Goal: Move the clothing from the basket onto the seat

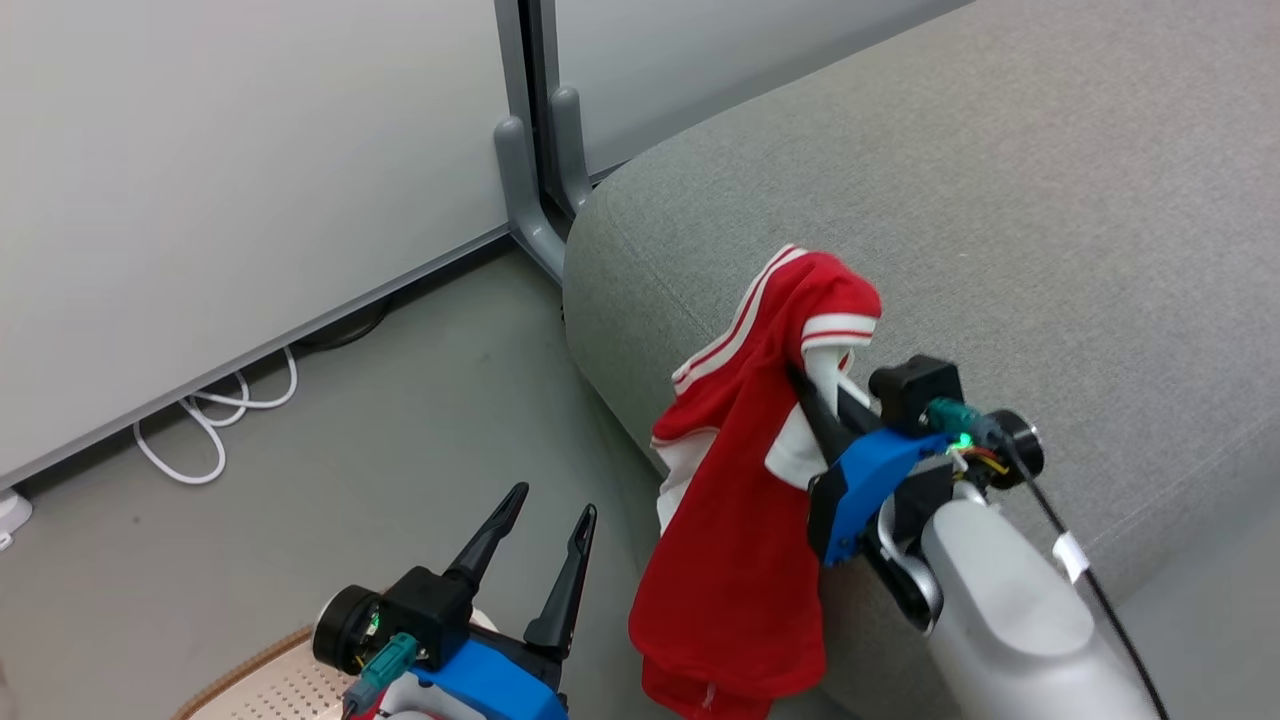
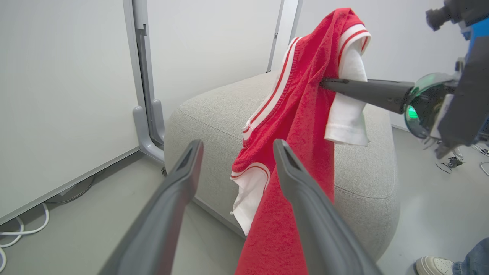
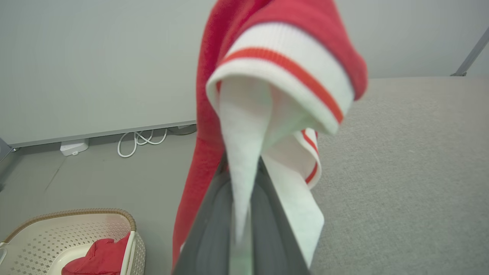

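Partway: right gripper (image 1: 800, 380) clamped on striped garment (image 1: 740, 480), hanging at seat (image 1: 1000, 200) edge, unreleased; another red garment (image 3: 101, 258) lies in basket (image 3: 57, 233); left gripper (image 1: 555, 500) open, empty.

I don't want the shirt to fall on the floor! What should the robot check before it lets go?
1. Is the right gripper shut on the shirt? Ok, it pinches the white lining.
2. Is the shirt over the seat? Not ok, most of it hangs past the edge.
3. Is the left gripper out of the way? Ok: open, holding nothing, apart from the shirt.
4. Is the shirt's bottom off the floor? Cannot tell.
5. Is the basket emptied? Not ok, red cloth lies inside.
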